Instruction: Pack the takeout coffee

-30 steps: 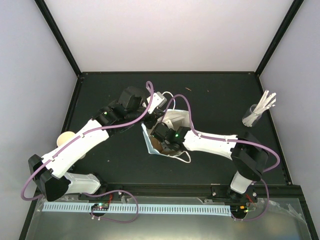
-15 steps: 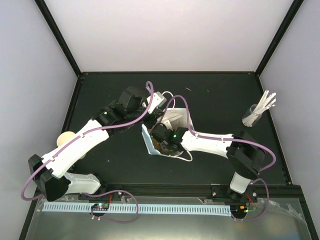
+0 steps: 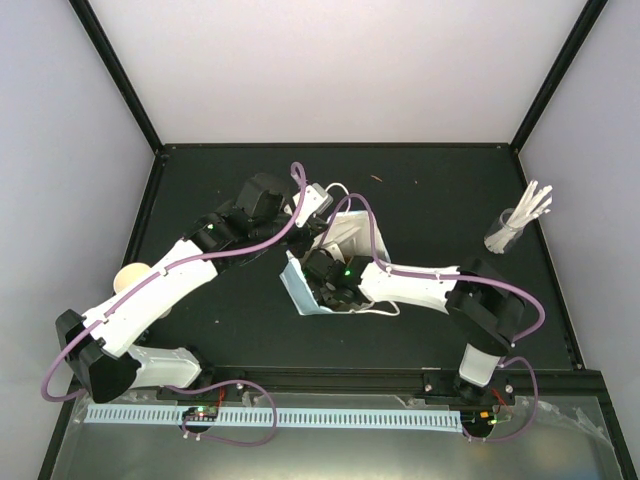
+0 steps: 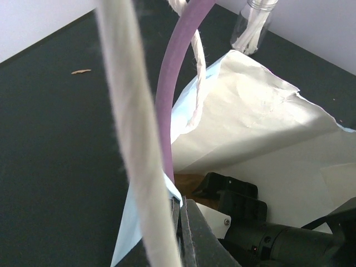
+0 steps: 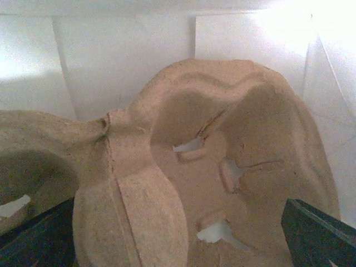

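from above, the right arm reaches into the light-blue bag (image 3: 297,292) and covers most of its mouth, so what is inside is hard to make out from there. the wrist camera is what shows it: the brown pulp carrier (image 5: 211,183) lies in the bag against the white inner walls, cut off at the left and bottom edges. the two hollows that show are bare pulp. the right hand (image 5: 178,245) is spread wide, with only its dark fingertips (image 5: 314,233) peeking in at the bottom corners, one on each side of the carrier. i cannot tell whether they touch it.

the left hand (image 4: 181,225) is closed tight, pinching the light-blue rim of the bag. a purple cable (image 4: 169,100) crosses that view.

a cream cup (image 3: 131,277) stands on the desk (image 3: 430,200) far left, mostly hidden by the left arm, so its lid is not clear. a clear glass (image 3: 503,235) of white sticks (image 3: 533,203) stands well apart at the right.
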